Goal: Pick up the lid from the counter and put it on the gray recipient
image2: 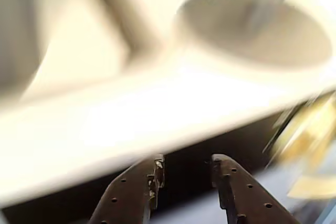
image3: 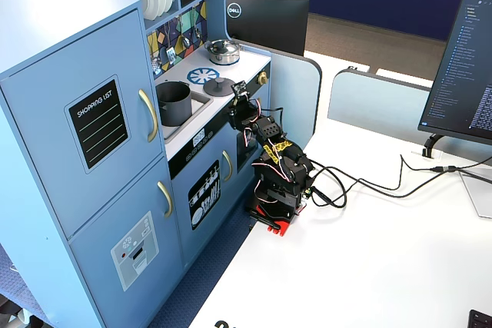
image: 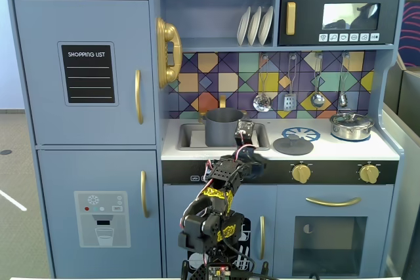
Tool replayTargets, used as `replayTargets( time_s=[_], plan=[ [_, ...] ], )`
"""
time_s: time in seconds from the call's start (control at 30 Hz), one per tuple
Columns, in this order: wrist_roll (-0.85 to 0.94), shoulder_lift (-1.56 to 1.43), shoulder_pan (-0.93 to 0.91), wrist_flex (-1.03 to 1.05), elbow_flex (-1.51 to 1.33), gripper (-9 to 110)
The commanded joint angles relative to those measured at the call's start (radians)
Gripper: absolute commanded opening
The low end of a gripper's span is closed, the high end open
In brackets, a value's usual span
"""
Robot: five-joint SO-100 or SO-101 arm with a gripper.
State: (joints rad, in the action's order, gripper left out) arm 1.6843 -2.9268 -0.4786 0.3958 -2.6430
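The dark-gray lid (image: 293, 144) lies flat on the white counter, right of the sink, in both fixed views (image3: 219, 86). In the blurred wrist view it is a round disc at the upper right (image2: 262, 32). The gray recipient (image: 223, 126) stands in the sink (image3: 174, 103), and shows as a blurred upright shape in the wrist view (image2: 134, 14). My gripper (image: 245, 131) is raised in front of the counter's front edge, between pot and lid (image3: 238, 96). It is open and empty (image2: 186, 163), short of the lid.
A shiny silver pot (image: 352, 126) with its own lid sits at the counter's right end (image3: 224, 51). Utensils (image: 262, 101) hang on the tiled back wall. Gold knobs (image: 301, 173) stick out below the counter edge. Cables (image3: 369, 182) lie on the white table.
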Motion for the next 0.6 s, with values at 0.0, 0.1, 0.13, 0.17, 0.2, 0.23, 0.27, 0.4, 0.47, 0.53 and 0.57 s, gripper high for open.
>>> replayTargets(
  time_s=[0.0,0.1,0.13,0.17,0.2,0.23,0.27,0.4,0.47,0.53,0.57],
  plan=[
    [0.023,0.044,-0.063,-0.161,0.072,0],
    [0.015,0.084,-0.100,-0.267,0.072,3],
    [0.003,0.101,-0.109,-0.299,0.072,5],
    [-0.012,0.115,-0.115,-0.328,0.072,9],
    [-0.023,0.132,-0.123,-0.348,0.072,13],
    [-0.041,0.147,-0.130,-0.365,0.077,16],
    [-0.055,0.164,-0.138,-0.382,0.080,19],
    [-0.061,0.245,-0.167,-0.471,0.084,23],
    [-0.063,0.282,-0.175,-0.505,0.087,25],
    [-0.067,0.321,-0.178,-0.528,0.097,26],
    [-0.069,0.341,-0.178,-0.535,0.106,26]
  ],
)
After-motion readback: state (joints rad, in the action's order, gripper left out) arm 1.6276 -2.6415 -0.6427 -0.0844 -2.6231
